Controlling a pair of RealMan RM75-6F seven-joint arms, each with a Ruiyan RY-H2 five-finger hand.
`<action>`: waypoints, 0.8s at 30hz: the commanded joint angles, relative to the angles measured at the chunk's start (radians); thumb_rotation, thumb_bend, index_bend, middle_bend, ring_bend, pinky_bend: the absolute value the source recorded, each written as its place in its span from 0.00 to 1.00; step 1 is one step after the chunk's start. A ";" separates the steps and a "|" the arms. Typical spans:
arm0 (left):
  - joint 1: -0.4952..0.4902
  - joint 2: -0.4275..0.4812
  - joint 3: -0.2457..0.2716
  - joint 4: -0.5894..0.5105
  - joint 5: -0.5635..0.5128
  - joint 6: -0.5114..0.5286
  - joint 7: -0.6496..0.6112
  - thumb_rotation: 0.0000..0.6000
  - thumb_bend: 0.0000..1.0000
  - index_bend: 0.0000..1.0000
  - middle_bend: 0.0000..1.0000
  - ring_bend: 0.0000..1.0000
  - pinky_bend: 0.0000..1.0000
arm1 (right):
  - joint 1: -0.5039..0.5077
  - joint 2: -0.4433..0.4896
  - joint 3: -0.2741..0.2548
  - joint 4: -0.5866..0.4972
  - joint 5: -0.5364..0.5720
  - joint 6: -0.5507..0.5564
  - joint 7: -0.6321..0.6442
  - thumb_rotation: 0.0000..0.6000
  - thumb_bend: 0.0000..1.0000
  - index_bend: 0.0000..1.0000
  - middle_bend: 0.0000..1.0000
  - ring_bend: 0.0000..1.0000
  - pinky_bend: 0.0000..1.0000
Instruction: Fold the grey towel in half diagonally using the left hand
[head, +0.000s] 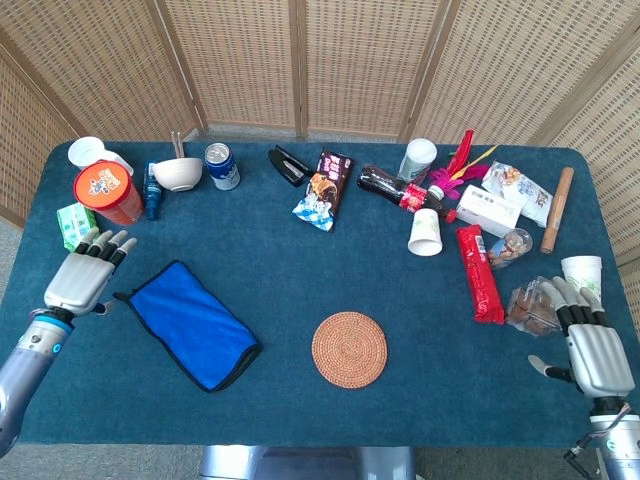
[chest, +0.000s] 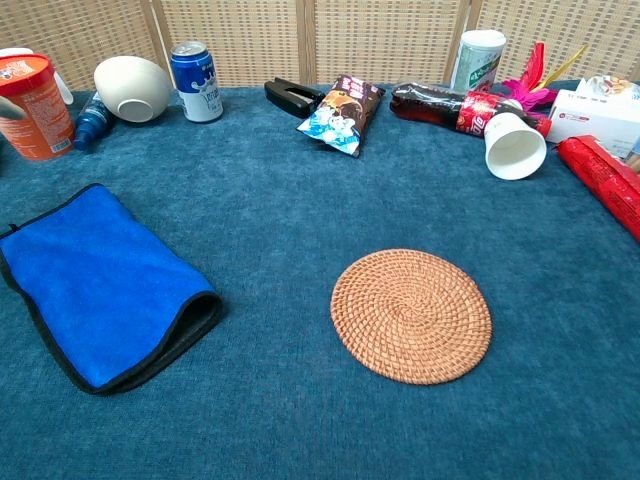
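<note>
The only towel in sight is blue with a dark trim (head: 190, 323), lying folded over on the table's left front; no grey towel shows. In the chest view the same towel (chest: 95, 280) lies at the left, its folded edge toward the middle. My left hand (head: 78, 275) hovers just left of the towel's far corner, fingers spread, holding nothing and apart from the cloth. Over the right front edge my right hand (head: 588, 340) is held flat and empty, fingers extended.
A woven coaster (head: 349, 349) sits at centre front. An orange tub (head: 106, 192) and green packet (head: 75, 226) stand just beyond the left hand. A red packet (head: 480, 272), snack bag (head: 530, 305) and paper cup (head: 583, 277) crowd the right hand.
</note>
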 joint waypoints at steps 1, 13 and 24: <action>0.036 0.026 -0.002 -0.047 -0.002 0.046 -0.018 1.00 0.12 0.00 0.00 0.00 0.02 | -0.002 -0.004 0.005 0.005 0.003 0.010 -0.011 1.00 0.00 0.00 0.00 0.00 0.00; 0.246 0.091 0.048 -0.170 0.056 0.300 -0.152 1.00 0.12 0.00 0.00 0.00 0.00 | -0.031 -0.018 0.049 0.032 0.049 0.090 -0.052 1.00 0.00 0.00 0.00 0.00 0.00; 0.362 0.090 0.075 -0.197 0.123 0.422 -0.237 1.00 0.12 0.00 0.00 0.00 0.00 | -0.036 -0.015 0.049 0.025 0.034 0.101 -0.053 1.00 0.00 0.00 0.00 0.00 0.00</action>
